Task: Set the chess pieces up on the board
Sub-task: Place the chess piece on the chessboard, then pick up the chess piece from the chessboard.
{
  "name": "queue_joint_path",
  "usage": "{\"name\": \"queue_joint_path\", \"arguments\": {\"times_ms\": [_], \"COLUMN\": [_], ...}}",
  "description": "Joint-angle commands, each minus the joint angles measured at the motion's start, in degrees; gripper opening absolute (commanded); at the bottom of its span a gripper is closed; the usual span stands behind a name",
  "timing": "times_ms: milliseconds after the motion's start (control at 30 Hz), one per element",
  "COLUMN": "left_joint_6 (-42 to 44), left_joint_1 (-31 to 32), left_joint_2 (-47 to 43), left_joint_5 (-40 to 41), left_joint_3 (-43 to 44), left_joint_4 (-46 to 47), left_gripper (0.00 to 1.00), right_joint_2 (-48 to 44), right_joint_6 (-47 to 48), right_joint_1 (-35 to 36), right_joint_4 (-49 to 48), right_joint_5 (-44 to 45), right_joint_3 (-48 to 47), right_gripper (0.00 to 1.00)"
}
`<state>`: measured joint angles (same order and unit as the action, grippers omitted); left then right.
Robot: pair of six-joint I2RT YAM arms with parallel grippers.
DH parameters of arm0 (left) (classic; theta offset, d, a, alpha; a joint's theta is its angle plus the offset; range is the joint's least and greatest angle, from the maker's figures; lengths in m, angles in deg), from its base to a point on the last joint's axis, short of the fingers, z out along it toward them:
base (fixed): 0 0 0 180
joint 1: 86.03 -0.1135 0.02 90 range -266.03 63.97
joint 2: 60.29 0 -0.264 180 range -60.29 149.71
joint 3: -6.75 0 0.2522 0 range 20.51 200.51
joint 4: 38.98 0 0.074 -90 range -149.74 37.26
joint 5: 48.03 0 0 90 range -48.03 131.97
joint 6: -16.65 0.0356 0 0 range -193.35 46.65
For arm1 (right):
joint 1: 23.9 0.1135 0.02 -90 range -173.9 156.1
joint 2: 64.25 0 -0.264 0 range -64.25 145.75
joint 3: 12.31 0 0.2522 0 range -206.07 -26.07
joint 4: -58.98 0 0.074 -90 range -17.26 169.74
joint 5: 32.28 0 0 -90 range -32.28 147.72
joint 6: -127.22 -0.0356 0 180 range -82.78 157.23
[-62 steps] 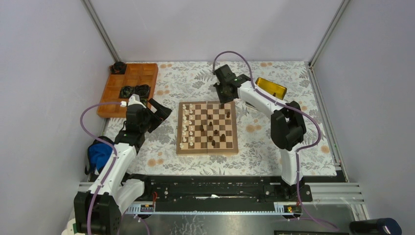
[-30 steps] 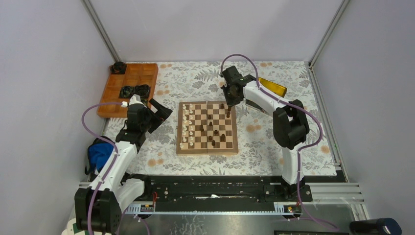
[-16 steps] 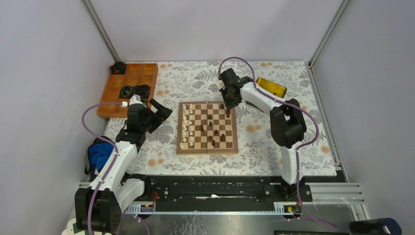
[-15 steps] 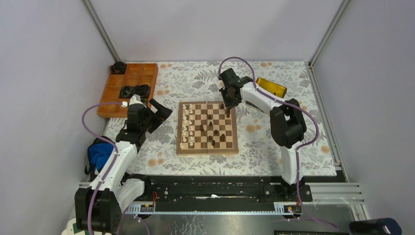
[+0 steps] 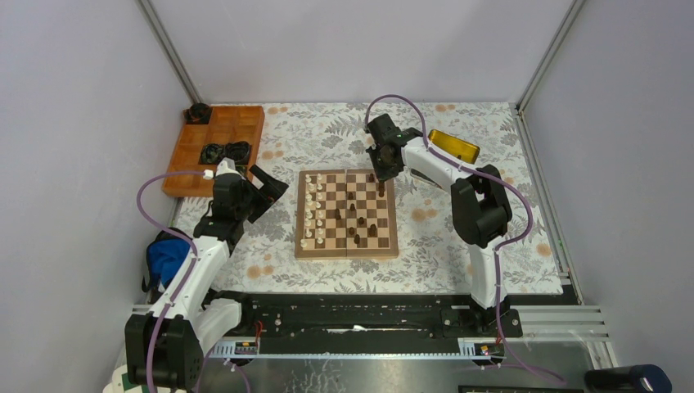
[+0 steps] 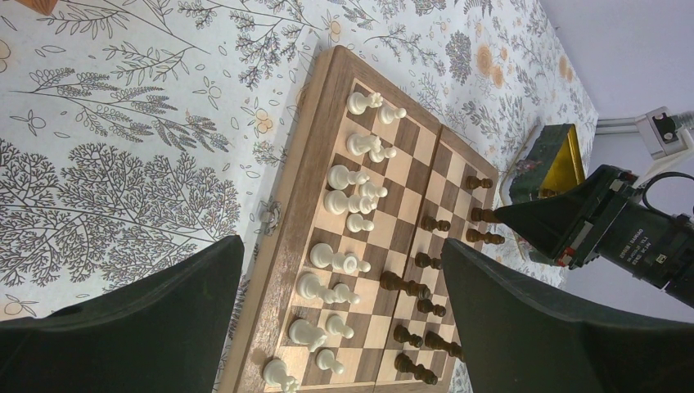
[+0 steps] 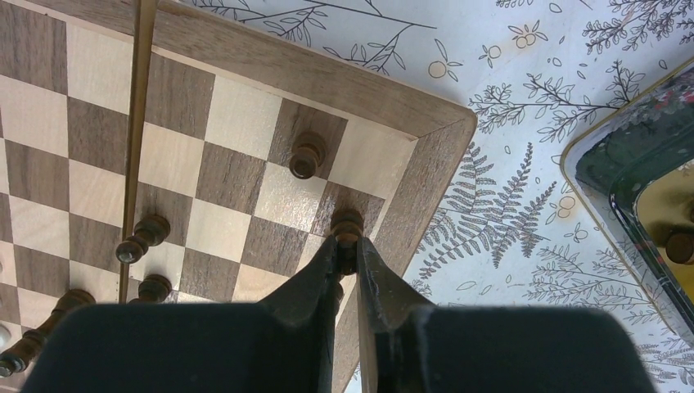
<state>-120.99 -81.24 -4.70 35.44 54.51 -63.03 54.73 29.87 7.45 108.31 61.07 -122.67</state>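
Note:
The board (image 5: 347,253) lies mid-table, with cream-white chess pieces (image 5: 311,211) in its left columns and dark brown pieces (image 5: 353,221) scattered over its right half. My right gripper (image 5: 381,180) hangs over the board's far right corner. In the right wrist view it (image 7: 348,246) is shut on a dark brown piece (image 7: 346,225), above a dark square by the border (image 7: 327,78). Another dark piece (image 7: 306,155) stands one square away. My left gripper (image 5: 274,187) stays left of the board, open and empty (image 6: 342,244), looking over the white pieces (image 6: 344,201).
An orange tray (image 5: 214,164) with black ring items (image 5: 227,151) sits at the far left. A yellow-and-green tin (image 5: 454,147) lies beyond the board's far right corner, close to the right arm. A blue object (image 5: 166,258) sits by the left arm's base.
The right gripper has come from the board's far edge to its far right corner squares and has held still for the last half second. The left arm has not moved.

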Motion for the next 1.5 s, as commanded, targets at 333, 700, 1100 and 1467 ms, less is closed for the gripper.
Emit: {"name": "queue_joint_path", "arguments": {"times_ms": [333, 700, 1100, 1467], "left_joint_6": [1.0, 0.7, 0.4, 1.0], "left_joint_1": [-0.3, -0.5, -0.6, -0.7], "left_joint_2": [-0.1, -0.5, -1.8, -4.0], "left_joint_5": [0.6, 0.7, 0.4, 0.5], "left_joint_3": [-0.8, -0.7, -1.0, -1.2], "left_joint_4": [1.8, 2.1, 1.8, -0.2], "left_gripper": [0.99, 0.99, 0.99, 0.99], "right_joint_2": [1.4, -0.9, -5.6, -7.8], "right_joint_6": [0.1, 0.9, 2.2, 0.6], "right_joint_1": [0.6, 0.8, 4.2, 11.8], "right_joint_4": [0.2, 1.2, 3.6, 2.4], "right_joint_5": [-1.3, -0.1, 2.6, 0.7], "right_joint_3": [-2.2, -5.8, -7.1, -1.1], "right_gripper": [0.31, 0.36, 0.36, 0.37]}}
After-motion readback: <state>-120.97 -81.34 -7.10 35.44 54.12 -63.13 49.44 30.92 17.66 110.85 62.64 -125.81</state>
